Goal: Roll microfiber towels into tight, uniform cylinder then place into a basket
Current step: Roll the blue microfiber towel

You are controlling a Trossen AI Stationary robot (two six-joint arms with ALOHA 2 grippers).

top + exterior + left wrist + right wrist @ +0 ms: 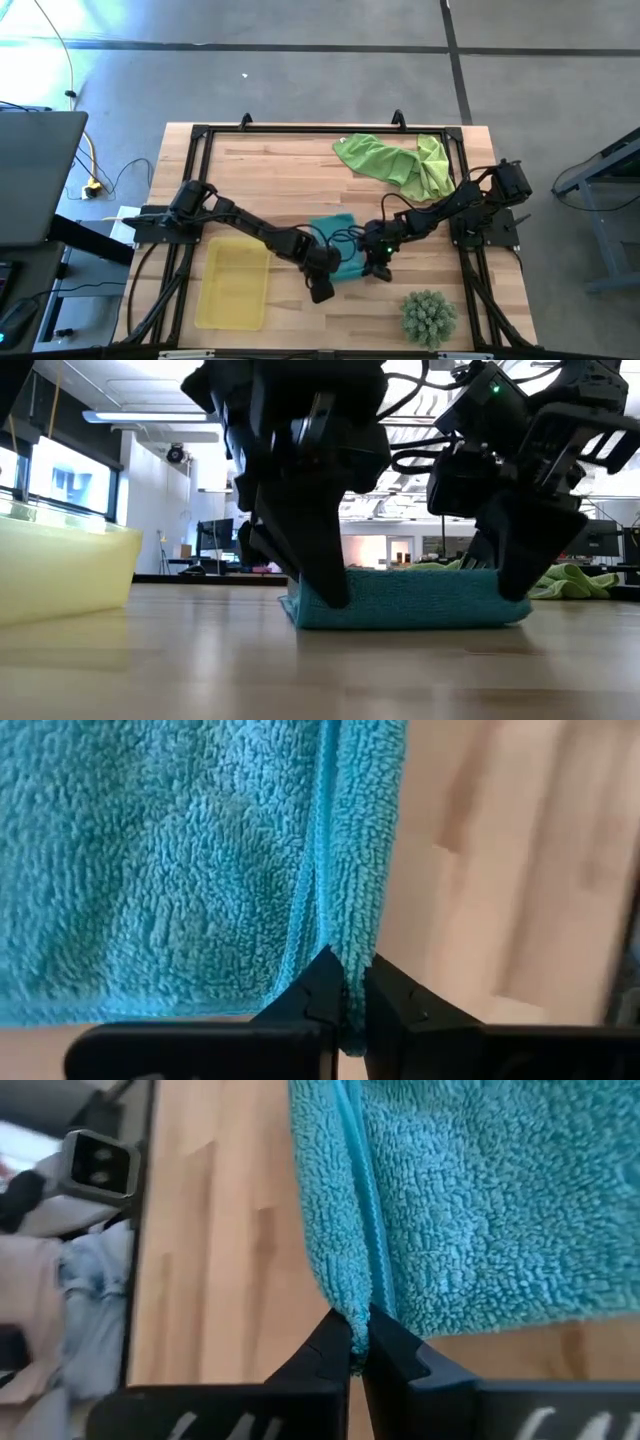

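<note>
Teal cloth fills our wrist views: the teal towel [170, 870] lies folded flat on the wooden table [300, 160], near its middle and between the two grippers. We see the left gripper [348, 1010] closed on one near corner of it, a fold of cloth pinched between the dark fingertips [320, 990]. The right gripper [357, 1345] is clamped the same way on the other near corner, its tips nipping the hem. From table height the towel reads as a low teal slab with a gripper planted at each end. Just beside the left gripper, on the left of the table, we find the yellow basket [232, 318] with nothing visible in it. A spiky green plant [429, 316] sits at the front right corner. Farther back, near the far right edge, the two green towels [395, 160] lie crumpled together, well apart from the grippers.
</note>
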